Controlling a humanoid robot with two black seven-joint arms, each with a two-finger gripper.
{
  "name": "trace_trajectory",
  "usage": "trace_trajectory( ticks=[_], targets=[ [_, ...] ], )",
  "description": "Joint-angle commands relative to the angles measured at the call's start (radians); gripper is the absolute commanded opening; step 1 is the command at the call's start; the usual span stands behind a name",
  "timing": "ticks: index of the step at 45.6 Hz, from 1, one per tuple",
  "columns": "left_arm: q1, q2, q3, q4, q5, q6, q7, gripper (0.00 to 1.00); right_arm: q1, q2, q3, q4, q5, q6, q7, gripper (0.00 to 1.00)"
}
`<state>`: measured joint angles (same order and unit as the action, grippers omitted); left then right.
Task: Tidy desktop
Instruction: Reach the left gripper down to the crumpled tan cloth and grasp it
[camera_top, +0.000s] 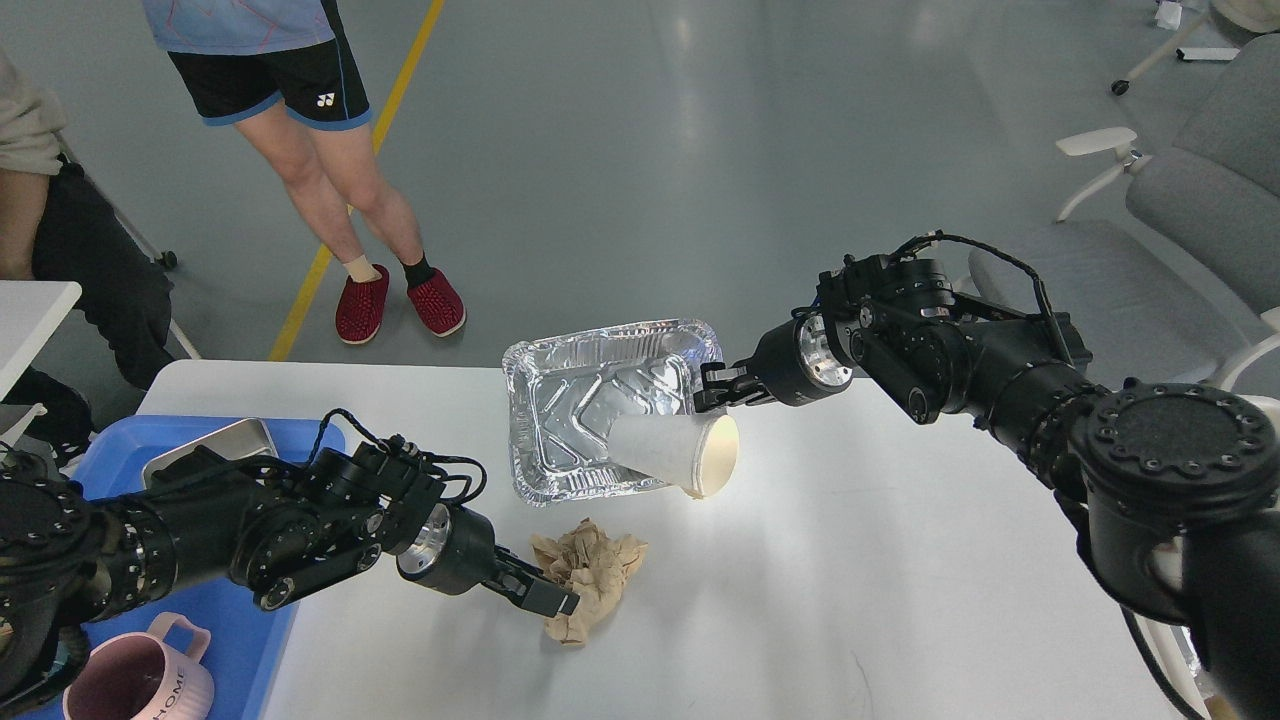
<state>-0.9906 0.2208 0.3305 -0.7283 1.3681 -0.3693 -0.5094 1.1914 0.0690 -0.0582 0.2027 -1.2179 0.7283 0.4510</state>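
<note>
The white desktop (850, 560) fills the lower view. A crumpled brown paper (597, 572) lies at its middle front. My left gripper (548, 598) is low over the desktop, its dark tip touching the paper's left edge; I cannot tell its fingers apart. A foil tray (570, 400) sits at the far edge. A white paper cup (668, 450) lies tilted, base in the tray, mouth over the tray's near right corner. My right gripper (712, 392) is shut on the foil tray's right rim.
A blue tray (235, 640) at the front left holds a metal box (215, 440) and a pink mug (130, 685). A person (330, 190) stands beyond the far edge. Grey chairs (1200, 190) stand at the right.
</note>
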Motion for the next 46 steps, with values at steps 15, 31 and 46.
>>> trace_trajectory(
  ticks=[15,31,46],
  targets=[
    [0.041,-0.166,0.001,0.138,-0.024,0.033,-0.017,0.34,0.001,0.023,0.000,0.001,0.000,-0.003,0.000,0.00],
    [0.024,-0.161,0.028,0.142,-0.021,0.026,-0.050,0.02,0.001,0.023,0.000,0.000,0.000,-0.009,0.000,0.00],
    [-0.002,-0.118,0.032,0.121,-0.020,-0.022,-0.100,0.00,0.007,0.023,0.000,-0.002,0.000,-0.012,0.000,0.00]
  ],
)
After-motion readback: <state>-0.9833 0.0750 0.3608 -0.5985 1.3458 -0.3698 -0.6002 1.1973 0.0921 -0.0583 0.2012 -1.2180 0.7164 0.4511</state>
